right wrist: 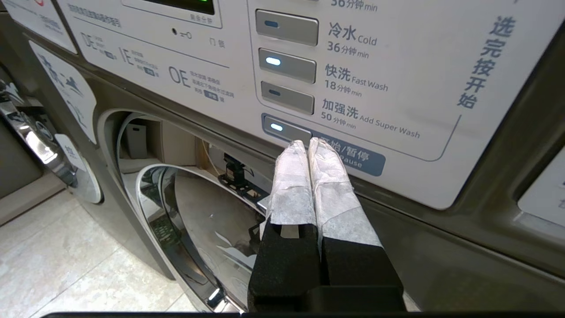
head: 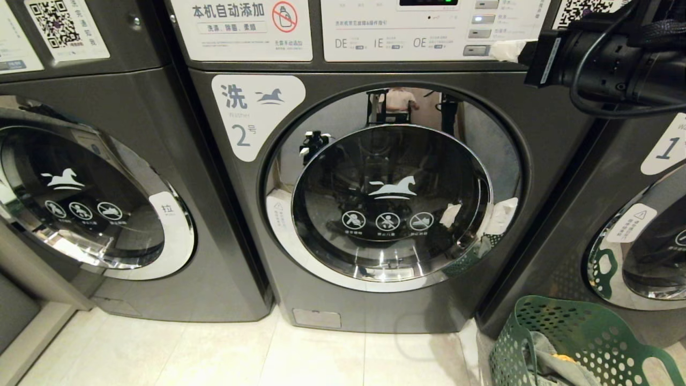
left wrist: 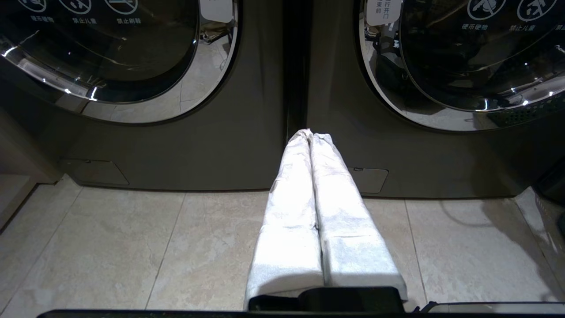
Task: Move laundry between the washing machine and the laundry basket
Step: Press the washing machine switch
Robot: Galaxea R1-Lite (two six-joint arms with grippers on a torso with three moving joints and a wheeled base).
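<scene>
Dark grey steel fills my head view: the washing machine (head: 375, 203) marked 2 sits straight ahead with its round glass door (head: 391, 203) closed, and the drum behind the tinted glass is too dark for me to make out any contents. My right gripper (right wrist: 308, 145) is up at the white control panel (right wrist: 397, 88), its paper-wrapped fingers pressed together with nothing between them, tips at the lit start/pause button (right wrist: 287, 129); I cannot tell whether they touch it. From the head camera only the black arm (head: 605, 64) shows, cut off at the upper right corner. My left gripper (left wrist: 310, 134) hangs low above the tiled floor (left wrist: 132, 247), fingers together and empty, pointing at the seam between two washers. The green laundry basket (head: 579, 332) stands at the lower right, partly cropped, with grey laundry (head: 552, 359) and a scrap of orange-yellow cloth (head: 564, 357) visible inside.
</scene>
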